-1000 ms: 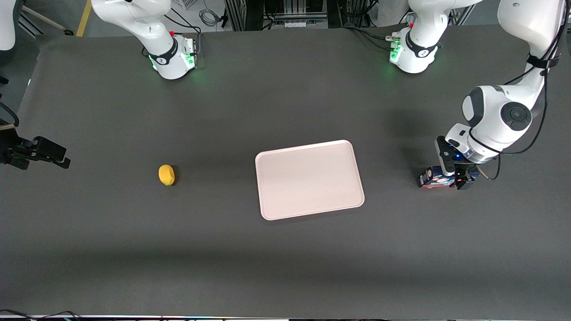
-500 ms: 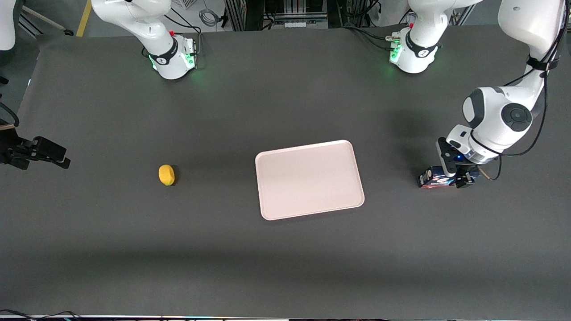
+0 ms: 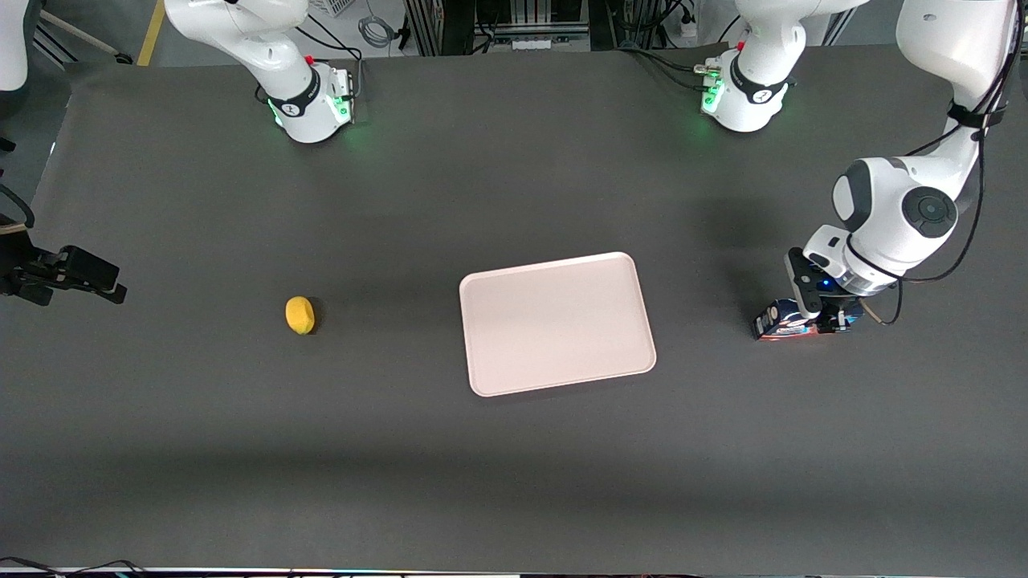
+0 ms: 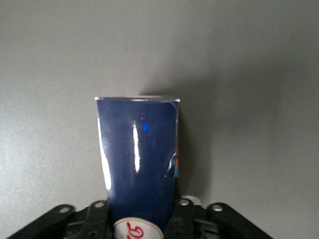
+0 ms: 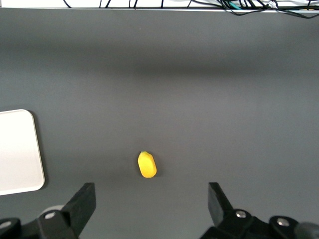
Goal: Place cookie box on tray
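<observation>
Front view: the cookie box [image 3: 781, 320] is being pinched at one end by the gripper [image 3: 827, 321] on the table [image 3: 514, 449], toward the working arm's end. The tray [image 3: 556, 323] is lying well apart from it, mid-table.

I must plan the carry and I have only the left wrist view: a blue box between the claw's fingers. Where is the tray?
Observer: The tray lies mid-table, toward the parked arm's end from the cookie box, with a gap between them.
Operator: Is anything on it?
Observer: No, nothing lies on its pink surface.
Operator: Any other object?
Observer: A small yellow object lies farther that way, past the tray. The claw sits at the box.
</observation>
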You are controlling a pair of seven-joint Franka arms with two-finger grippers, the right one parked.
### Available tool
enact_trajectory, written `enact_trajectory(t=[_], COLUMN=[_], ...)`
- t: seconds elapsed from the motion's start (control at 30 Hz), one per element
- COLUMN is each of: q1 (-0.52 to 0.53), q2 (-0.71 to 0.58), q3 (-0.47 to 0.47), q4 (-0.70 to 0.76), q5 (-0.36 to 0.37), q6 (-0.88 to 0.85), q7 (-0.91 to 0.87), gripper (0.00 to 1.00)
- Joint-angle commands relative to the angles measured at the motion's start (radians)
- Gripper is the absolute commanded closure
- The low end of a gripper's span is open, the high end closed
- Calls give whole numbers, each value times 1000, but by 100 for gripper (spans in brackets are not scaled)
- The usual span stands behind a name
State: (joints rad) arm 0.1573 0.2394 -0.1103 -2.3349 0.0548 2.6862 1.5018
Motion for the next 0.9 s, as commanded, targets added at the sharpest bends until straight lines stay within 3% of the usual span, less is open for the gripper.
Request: enact_trajectory(t=[0.0,0.07,0.4,0.67,0.87], q1=[-18,-16,-15,-25,-56], q2=[-12,-14,-75,-161,-215], q3=[15,15,12,-17,-32], q4=[-7,-7,11,72,140], q5=[5,5,-6,-10,-90], q6=[6,4,-78,-261,-403], q7=[5,5,-21,-254,-438], gripper=[75,80,80,79,79])
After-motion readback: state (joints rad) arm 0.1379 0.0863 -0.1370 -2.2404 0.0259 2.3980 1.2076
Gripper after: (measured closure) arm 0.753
